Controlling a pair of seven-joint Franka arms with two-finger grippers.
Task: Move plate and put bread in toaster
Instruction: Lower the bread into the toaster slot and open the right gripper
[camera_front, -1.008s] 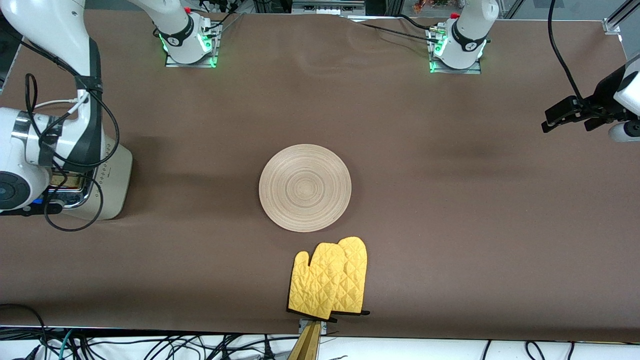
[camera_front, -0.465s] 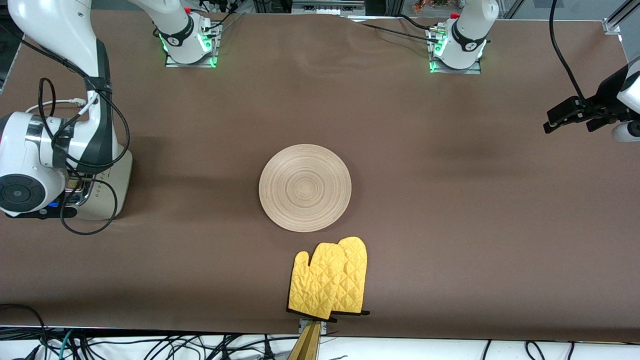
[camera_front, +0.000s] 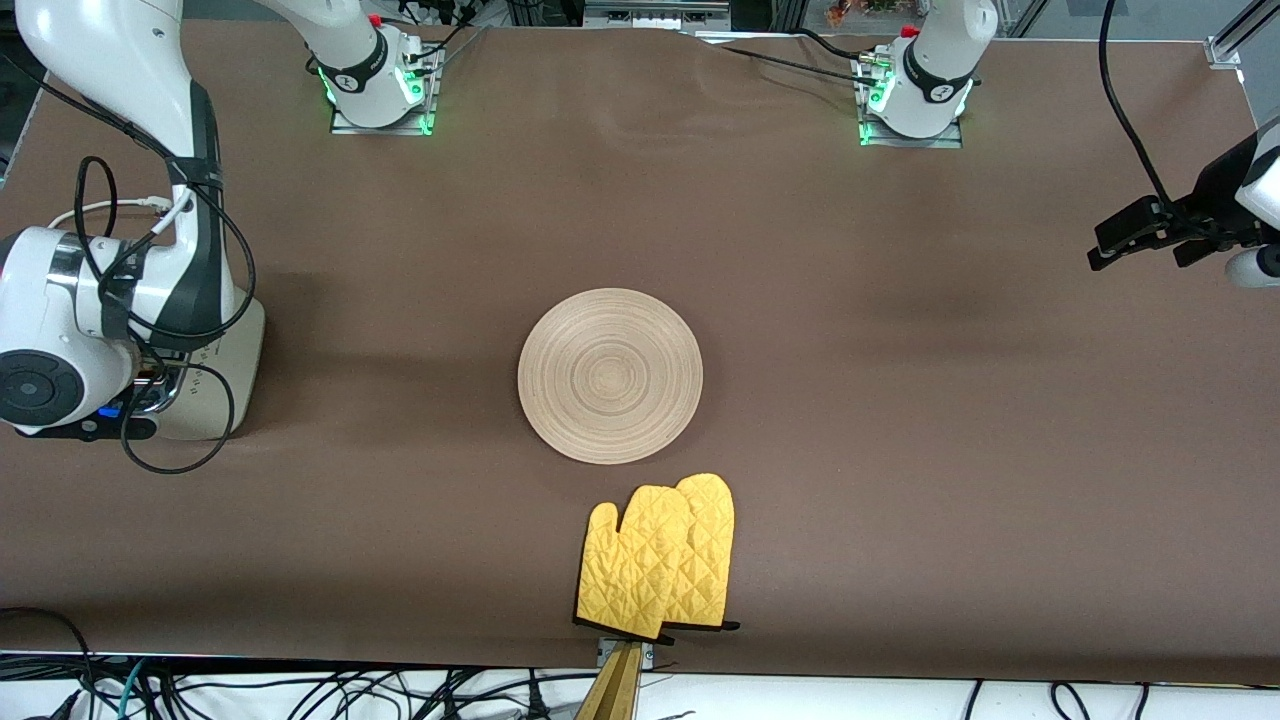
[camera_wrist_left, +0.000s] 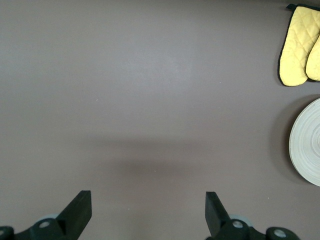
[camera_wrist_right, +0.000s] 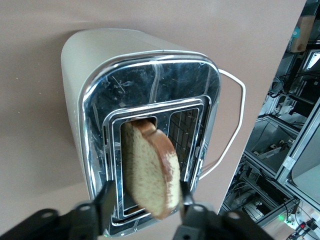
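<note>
The toaster stands at the right arm's end of the table, its chrome top filling the right wrist view. The bread stands tilted in one slot, its upper part sticking out. My right gripper is just above the toaster, one finger on each side of the slice. A gap shows at one finger, so the jaws are open. The plate lies bare at mid-table and shows in the left wrist view. My left gripper waits open and empty over the left arm's end of the table.
Two yellow oven mitts lie nearer to the front camera than the plate, at the table's front edge; they also show in the left wrist view. The toaster's white cord loops beside it. Cables hang off the right wrist.
My right wrist has shifted a little over the toaster, toward mid-table. The left arm has barely moved. The plate and mitts are still.
</note>
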